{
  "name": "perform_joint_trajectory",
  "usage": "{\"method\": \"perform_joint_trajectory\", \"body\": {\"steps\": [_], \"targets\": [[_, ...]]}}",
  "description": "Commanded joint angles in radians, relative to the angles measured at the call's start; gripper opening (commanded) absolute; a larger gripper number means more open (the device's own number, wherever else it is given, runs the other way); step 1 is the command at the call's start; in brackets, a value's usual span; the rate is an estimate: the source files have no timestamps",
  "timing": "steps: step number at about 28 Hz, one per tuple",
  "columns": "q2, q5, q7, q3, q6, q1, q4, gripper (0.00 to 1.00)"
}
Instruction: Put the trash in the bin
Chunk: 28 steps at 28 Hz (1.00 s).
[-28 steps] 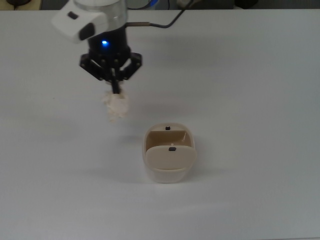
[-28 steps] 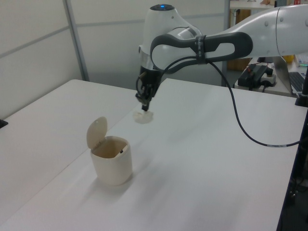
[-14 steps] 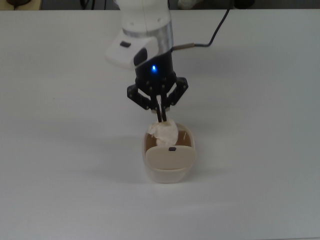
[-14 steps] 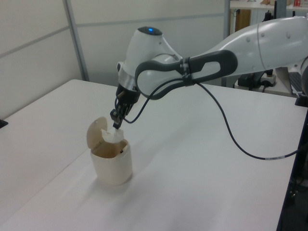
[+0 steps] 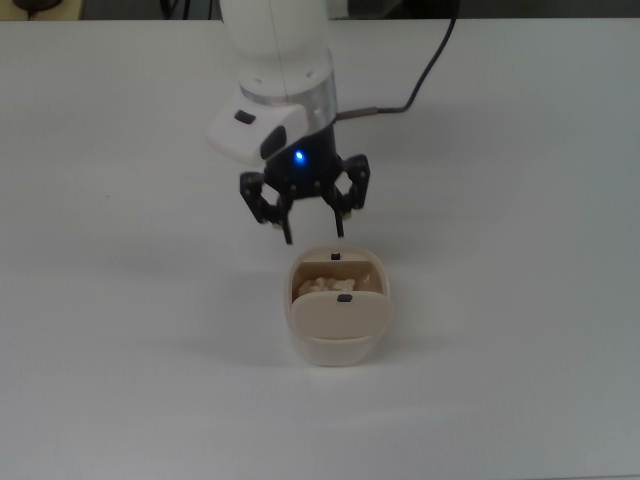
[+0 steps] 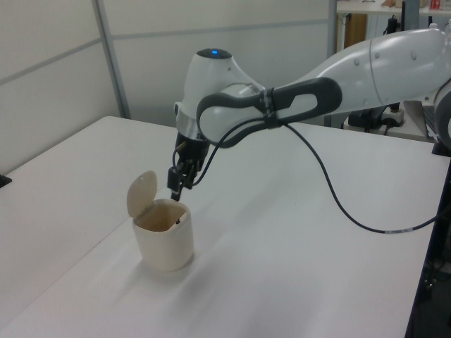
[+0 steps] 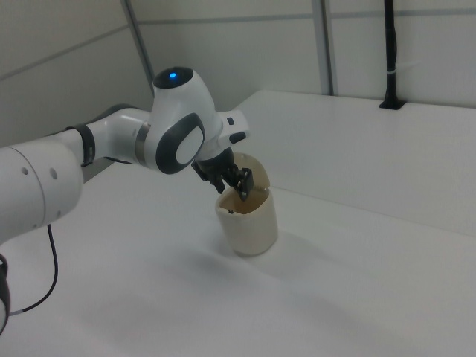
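Note:
The trash, a lumpy off-white wad, lies inside the beige bin, in the open half behind the cream lid. My gripper hangs open just above the bin's far rim in the top view, with nothing between its fingers. In the left view the gripper sits right over the bin, whose lid stands tilted up; the trash is hidden inside. In the right view the gripper is at the rim of the bin.
The bin stands alone on a wide white table. A black cable trails from the arm. In the left view, desks with equipment lie beyond the table's far right. A black post rises at the back of the right view.
The gripper carried the trash from the top view's left to over the bin, then opened. The trash dropped into the bin and the gripper is now slightly lower.

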Motion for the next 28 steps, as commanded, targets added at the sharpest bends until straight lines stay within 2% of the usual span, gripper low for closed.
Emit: {"method": "perform_joint_trajectory", "body": {"steps": [1,3,4,9,13,17,19,28], "targets": [[-0.107,-0.01,0.003,-0.053,-0.236,-0.004,-0.008,1.0],[-0.13,-0.033,-0.003,-0.073,-0.318,-0.004,-0.005,1.0],[-0.148,-0.062,-0.004,-0.09,-0.394,-0.002,0.003,1.0],[-0.165,-0.122,-0.004,-0.111,-0.591,-0.002,0.05,1.0],[-0.194,-0.156,0.001,-0.122,-0.637,-0.002,0.054,1.0],[-0.26,-0.139,-0.011,-0.187,-0.663,0.001,0.054,1.0],[-0.276,-0.129,-0.02,-0.203,-0.668,0.002,0.054,1.0],[-0.285,-0.118,-0.017,-0.2,-0.666,0.008,0.054,1.0]]}}
